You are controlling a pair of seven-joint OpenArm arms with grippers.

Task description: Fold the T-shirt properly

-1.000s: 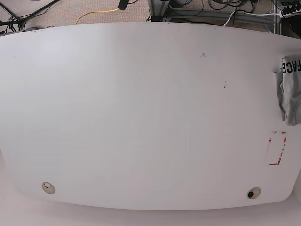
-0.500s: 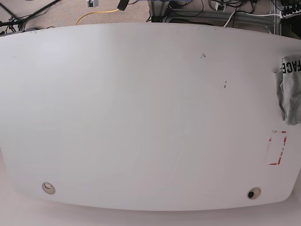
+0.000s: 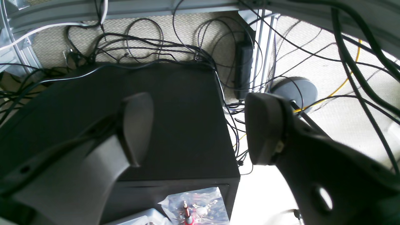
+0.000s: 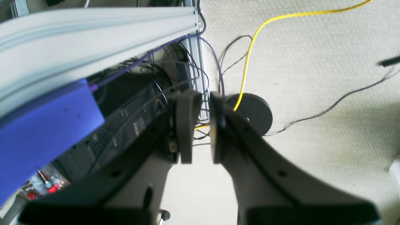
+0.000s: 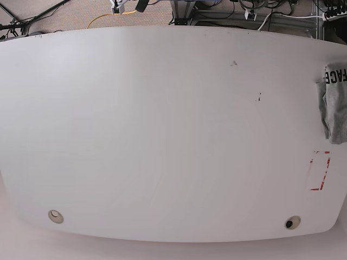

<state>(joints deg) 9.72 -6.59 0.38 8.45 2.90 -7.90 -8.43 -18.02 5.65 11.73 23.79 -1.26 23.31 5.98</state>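
Observation:
The T-shirt (image 5: 334,103) lies bunched at the right edge of the white table (image 5: 162,135), light grey with black letters at its top, partly cut off by the frame. My left gripper (image 3: 200,125) is open and empty, hanging over a black box and floor cables beyond the table. My right gripper (image 4: 201,125) has its pads almost together with nothing between them, and it hangs over carpet and cables. Neither gripper is near the T-shirt.
A red tape rectangle (image 5: 319,170) marks the table near its right front. Two round holes (image 5: 55,216) (image 5: 293,222) sit by the front edge. Under the arms are a black box (image 3: 175,125), a round black base (image 4: 250,112), a yellow cable (image 4: 250,47) and an aluminium rail (image 4: 93,25).
Small light parts have come into the base view beyond the table's far edge, at top left and top right. The T-shirt has not moved.

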